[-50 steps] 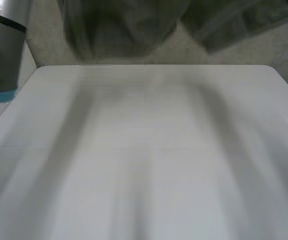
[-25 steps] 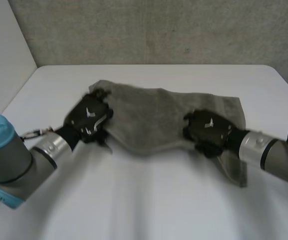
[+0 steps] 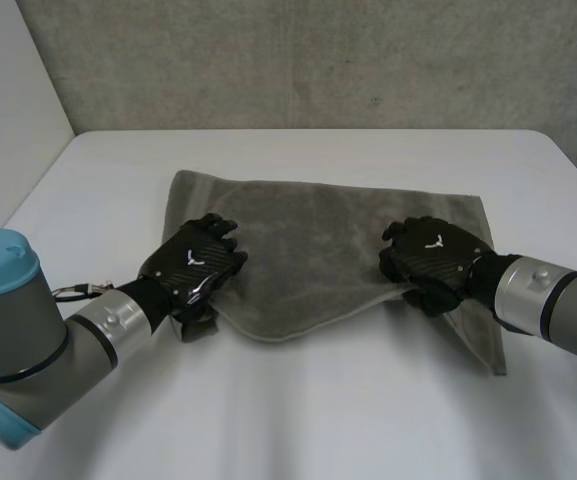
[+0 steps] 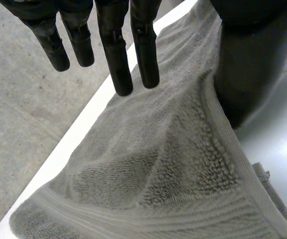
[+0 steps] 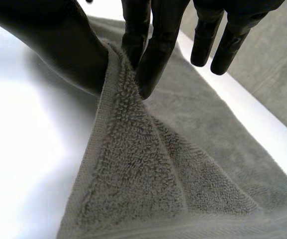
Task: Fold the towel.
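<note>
Since the earlier frame, towel [image 3: 318, 230] has been spread flatter across mid-frame worktop [image 3: 298, 410]; left hand is open over its lower left and its near edge is pinched by right hand [image 3: 438, 250] at centre right, presumably for folding over

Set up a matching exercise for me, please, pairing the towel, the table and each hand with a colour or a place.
Things:
1. towel
2. table
3. left hand
4. right hand

Descriptions:
A. white
B. pinching the towel's near edge toward its right end
C. grey
D. open at the towel's left end

Pairs: 1-C, 2-A, 3-D, 4-B
</note>
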You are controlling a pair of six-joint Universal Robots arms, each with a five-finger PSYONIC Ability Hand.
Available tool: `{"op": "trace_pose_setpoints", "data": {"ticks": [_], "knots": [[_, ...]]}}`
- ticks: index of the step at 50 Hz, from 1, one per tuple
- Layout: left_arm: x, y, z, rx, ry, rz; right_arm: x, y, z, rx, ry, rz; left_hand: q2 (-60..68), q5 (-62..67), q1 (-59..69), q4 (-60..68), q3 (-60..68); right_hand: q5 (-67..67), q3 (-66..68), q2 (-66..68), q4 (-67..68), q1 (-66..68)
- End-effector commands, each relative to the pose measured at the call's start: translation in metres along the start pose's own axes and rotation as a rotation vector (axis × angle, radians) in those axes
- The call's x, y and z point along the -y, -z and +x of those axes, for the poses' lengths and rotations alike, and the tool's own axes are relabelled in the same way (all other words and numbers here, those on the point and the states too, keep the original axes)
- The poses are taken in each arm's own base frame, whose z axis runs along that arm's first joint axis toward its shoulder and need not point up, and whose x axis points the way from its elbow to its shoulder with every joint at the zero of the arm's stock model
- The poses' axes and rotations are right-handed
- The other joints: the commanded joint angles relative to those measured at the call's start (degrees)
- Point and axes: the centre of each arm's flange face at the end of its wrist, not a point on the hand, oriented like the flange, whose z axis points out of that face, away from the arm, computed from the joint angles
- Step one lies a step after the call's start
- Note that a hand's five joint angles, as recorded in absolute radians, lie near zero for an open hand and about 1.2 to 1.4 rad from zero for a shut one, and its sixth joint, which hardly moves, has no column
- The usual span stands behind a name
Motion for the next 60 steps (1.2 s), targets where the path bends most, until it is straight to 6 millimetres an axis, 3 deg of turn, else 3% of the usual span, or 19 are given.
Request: {"op": "trace_pose_setpoints", "data": {"ticks": [1,6,12,19,32,35,37,38,39,47,55,56,57,58,59,60], "knots": [[-0.004,-0.001,0.004,0.04,0.001,-0.037,0.011,0.006,0.003,-0.021,-0.051,0.027,-7.0,-6.4,-7.0,-3.2,-2.9,3.7,-2.0,3.1,-3.3,6.8],[-0.006,-0.004,0.0,0.099,-0.007,-0.048,0.013,0.006,0.005,-0.025,-0.084,0.035,-6.8,-6.3,-6.8,-3.2,-2.9,3.7,-2.0,3.1,-3.3,6.8],[-0.009,-0.006,0.013,0.113,-0.01,-0.076,0.015,0.006,0.007,-0.035,-0.113,0.041,-6.5,-5.9,-6.5,-3.2,-2.9,3.7,-2.0,3.1,-3.3,6.8],[-0.016,-0.001,0.017,0.153,-0.002,-0.132,0.019,0.01,0.025,-0.112,-0.193,0.055,-5.8,-5.3,-5.8,-3.2,-2.9,3.7,-2.0,3.1,-3.3,6.8],[-0.019,0.0,-0.004,0.333,0.051,-0.162,0.019,0.014,0.051,-0.218,-0.233,0.061,-4.1,-3.6,-4.1,-3.2,-2.9,3.7,-2.0,3.1,-3.3,6.8],[-0.02,0.0,-0.013,0.36,0.052,-0.162,0.017,0.013,0.05,-0.216,-0.232,0.054,4.5,5.0,4.4,-3.2,-2.9,3.7,-2.0,3.1,-3.3,6.8],[-0.017,0.0,-0.017,0.364,0.049,-0.148,0.015,0.012,0.05,-0.214,-0.236,0.049,27.6,28.1,27.5,-3.2,-2.9,3.7,-2.0,3.1,-3.3,6.8],[-0.017,0.0,-0.017,0.364,0.049,-0.148,0.014,0.011,0.049,-0.21,-0.236,0.046,27.7,28.2,27.7,-3.2,-2.9,3.7,-2.0,3.1,-3.3,6.8],[-0.015,0.0,-0.018,0.365,0.046,-0.142,0.013,0.011,0.049,-0.21,-0.236,0.046,40.7,41.2,40.7,-3.2,-2.9,3.7,-2.0,3.1,-3.3,6.8],[0.009,0.001,-0.021,0.346,0.025,-0.066,0.004,0.001,0.046,-0.191,-0.246,0.032,43.5,44.0,43.5,-3.2,-2.9,3.7,-2.0,3.1,-3.3,6.8],[0.032,0.004,-0.013,0.289,0.028,-0.025,-0.011,-0.01,0.057,-0.302,-0.242,0.021,43.5,44.0,43.5,-3.2,-2.9,3.7,-2.0,3.1,-3.3,6.8],[0.033,0.004,-0.011,0.28,0.035,-0.027,-0.014,-0.011,0.059,-0.332,-0.239,0.013,43.5,44.0,43.5,-3.2,-2.9,-12.1,-2.0,-12.7,-3.3,-9.0],[0.033,0.004,-0.011,0.28,0.035,-0.027,-0.019,-0.011,0.06,-0.362,-0.242,0.0,43.5,44.0,43.5,-3.2,-2.9,-38.7,-2.0,-39.3,-3.3,-35.6],[0.033,0.005,-0.01,0.274,0.048,-0.032,-0.019,-0.011,0.06,-0.362,-0.242,0.0,43.5,44.0,43.5,-3.2,-2.9,-39.0,-2.0,-39.6,-3.3,-35.9],[0.033,0.005,-0.01,0.274,0.048,-0.032,-0.025,-0.01,0.058,-0.38,-0.251,-0.021,43.5,44.0,43.5,-3.2,-2.9,-58.7,-2.0,-59.2,-3.3,-55.5],[0.032,0.005,-0.009,0.269,0.062,-0.034,-0.029,-0.009,0.055,-0.383,-0.266,-0.04,43.5,44.0,43.5,-3.2,-2.9,-66.3,-2.0,-68.6,-3.3,-64.9]]}}
